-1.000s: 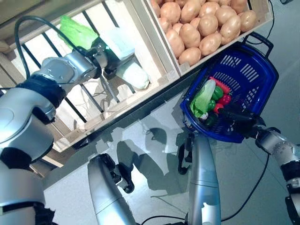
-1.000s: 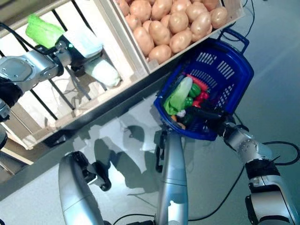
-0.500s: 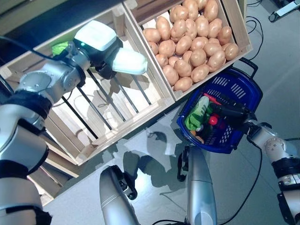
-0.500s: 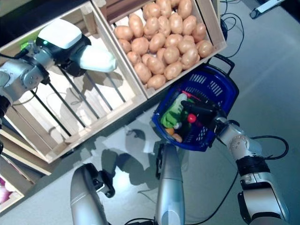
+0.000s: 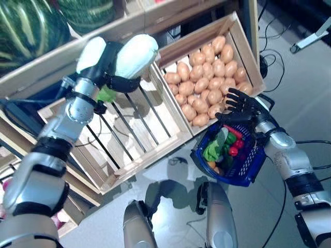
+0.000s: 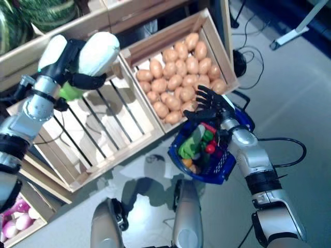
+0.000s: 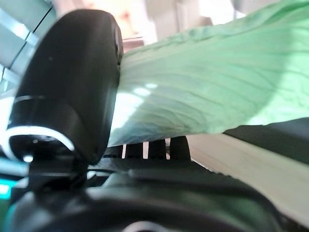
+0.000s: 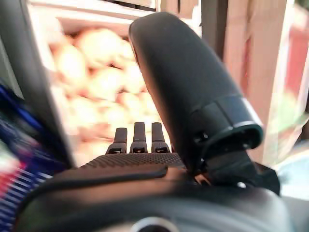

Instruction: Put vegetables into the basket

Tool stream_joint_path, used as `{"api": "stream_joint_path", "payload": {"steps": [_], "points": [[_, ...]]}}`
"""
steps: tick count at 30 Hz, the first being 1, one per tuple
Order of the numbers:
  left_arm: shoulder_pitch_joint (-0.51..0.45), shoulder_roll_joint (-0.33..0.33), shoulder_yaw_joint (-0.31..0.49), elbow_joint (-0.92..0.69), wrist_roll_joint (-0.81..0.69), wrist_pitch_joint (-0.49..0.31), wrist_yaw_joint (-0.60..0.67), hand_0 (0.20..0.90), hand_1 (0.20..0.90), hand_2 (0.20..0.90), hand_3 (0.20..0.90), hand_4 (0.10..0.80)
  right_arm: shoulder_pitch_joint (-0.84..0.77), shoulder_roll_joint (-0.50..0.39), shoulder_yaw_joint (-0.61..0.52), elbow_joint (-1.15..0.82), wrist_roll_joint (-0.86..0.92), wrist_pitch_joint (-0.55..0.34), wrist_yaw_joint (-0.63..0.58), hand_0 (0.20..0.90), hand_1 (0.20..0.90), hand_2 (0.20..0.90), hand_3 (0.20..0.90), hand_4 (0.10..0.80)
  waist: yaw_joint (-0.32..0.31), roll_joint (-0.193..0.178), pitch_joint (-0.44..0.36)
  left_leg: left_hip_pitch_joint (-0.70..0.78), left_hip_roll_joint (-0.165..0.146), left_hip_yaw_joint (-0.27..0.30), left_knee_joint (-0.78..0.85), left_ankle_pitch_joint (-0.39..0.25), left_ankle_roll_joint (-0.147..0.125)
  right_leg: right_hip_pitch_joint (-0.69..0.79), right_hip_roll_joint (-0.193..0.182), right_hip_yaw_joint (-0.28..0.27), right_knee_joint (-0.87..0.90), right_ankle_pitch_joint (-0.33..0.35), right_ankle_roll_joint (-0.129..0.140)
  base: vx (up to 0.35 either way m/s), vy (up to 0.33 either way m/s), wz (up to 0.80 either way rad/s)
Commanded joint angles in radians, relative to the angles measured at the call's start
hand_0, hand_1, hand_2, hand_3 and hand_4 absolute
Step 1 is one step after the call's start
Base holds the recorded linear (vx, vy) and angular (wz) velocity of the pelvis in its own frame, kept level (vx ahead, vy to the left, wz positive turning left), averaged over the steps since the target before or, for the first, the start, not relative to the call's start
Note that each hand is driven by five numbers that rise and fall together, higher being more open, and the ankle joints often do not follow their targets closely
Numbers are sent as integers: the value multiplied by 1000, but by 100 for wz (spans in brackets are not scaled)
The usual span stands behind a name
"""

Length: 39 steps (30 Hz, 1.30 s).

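My left hand [image 5: 110, 66] is shut on a pale green cabbage [image 5: 135, 55] and holds it up in front of the wooden stand, above the slatted crate [image 5: 129, 134]. In the left wrist view the cabbage's leaf [image 7: 207, 92] lies against my thumb [image 7: 72, 101]. The blue basket [image 5: 243, 170] stands on the floor below the potato crate [image 5: 207, 82] and holds a green leafy vegetable [image 5: 214, 147] and red and orange pieces [image 5: 234, 150]. My right hand [image 5: 240, 103] is open with straight fingers just above the basket's far rim; it also shows in the right wrist view [image 8: 188, 96].
The wooden stand [image 6: 103, 20] runs across the top and left, with crates reaching out over the floor. The potato crate's lower corner [image 6: 170, 126] hangs close over the basket. Grey floor [image 5: 305, 93] spreads to the right, with black cables [image 5: 269, 57] on it.
My left hand has carried the cabbage up out of the slatted crate. My right hand has risen from inside the basket to above its far rim. The camera has tilted up.
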<state>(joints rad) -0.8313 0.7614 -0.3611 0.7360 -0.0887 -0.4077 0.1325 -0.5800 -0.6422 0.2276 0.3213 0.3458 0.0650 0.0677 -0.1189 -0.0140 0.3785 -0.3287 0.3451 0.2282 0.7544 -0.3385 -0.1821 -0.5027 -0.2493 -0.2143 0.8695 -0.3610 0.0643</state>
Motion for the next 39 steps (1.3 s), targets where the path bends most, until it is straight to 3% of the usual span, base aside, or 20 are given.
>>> {"api": "stream_joint_path", "payload": {"steps": [1, 2, 6, 11, 17, 28, 39], "points": [[34, -18, 94, -81, -218, -36, -28, 300, 300, 300, 300, 400, 24, 22, 28, -51, -117, -164, 33, 900, 900, 900, 900, 800, 14, -6, -228, 31, -57, 34, -198, 161, 112, 187, -23, -19, -218, 127, 19, 141, -30, -3], [59, -52, 109, -86, -289, -33, -65, 300, 300, 300, 300, 400, 23, 15, 50, -61, -130, -160, 54, 900, 900, 900, 900, 800, 16, -4, -247, 82, -71, 50, -261, 184, 108, 237, 3, -26, -289, 141, 16, 145, -36, -3], [102, -113, 137, -116, -408, -8, -130, 300, 300, 300, 300, 400, 21, 24, 69, -72, -60, -138, 109, 900, 900, 900, 900, 800, 18, 0, -271, 161, -97, 68, -359, 221, 102, 318, 46, -32, -405, 168, 10, 102, -32, -8], [158, -224, 156, -168, -572, 75, -210, 300, 300, 300, 300, 400, -1, 63, 92, -41, 92, -15, 273, 900, 900, 900, 900, 800, 26, -6, -306, 276, -137, 78, -509, 265, 96, 443, 100, -34, -593, 221, 17, 93, -31, -4], [185, -291, 136, -206, -618, 108, -212, 300, 300, 300, 300, 400, -46, 77, 132, 6, 227, 134, 372, 900, 900, 900, 900, 800, 33, -20, -337, 335, -165, 73, -622, 310, 91, 505, 139, -26, -714, 274, 24, 38, -23, 8], [231, -356, 77, -269, -586, 117, -242, 300, 300, 300, 300, 400, -65, 160, 150, 6, 454, 287, 443, 900, 900, 900, 900, 800, 53, -27, -359, 385, -213, 45, -716, 328, 103, 551, 160, -25, -793, 311, 28, 3, 1, 5], [292, -385, 12, -328, -533, 125, -269, 300, 300, 300, 300, 400, -98, 184, 163, -5, 528, 360, 389, 900, 900, 900, 900, 800, 69, -29, -369, 410, -223, 27, -777, 347, 105, 569, 162, -31, -815, 321, 34, 34, 27, 8]]}}
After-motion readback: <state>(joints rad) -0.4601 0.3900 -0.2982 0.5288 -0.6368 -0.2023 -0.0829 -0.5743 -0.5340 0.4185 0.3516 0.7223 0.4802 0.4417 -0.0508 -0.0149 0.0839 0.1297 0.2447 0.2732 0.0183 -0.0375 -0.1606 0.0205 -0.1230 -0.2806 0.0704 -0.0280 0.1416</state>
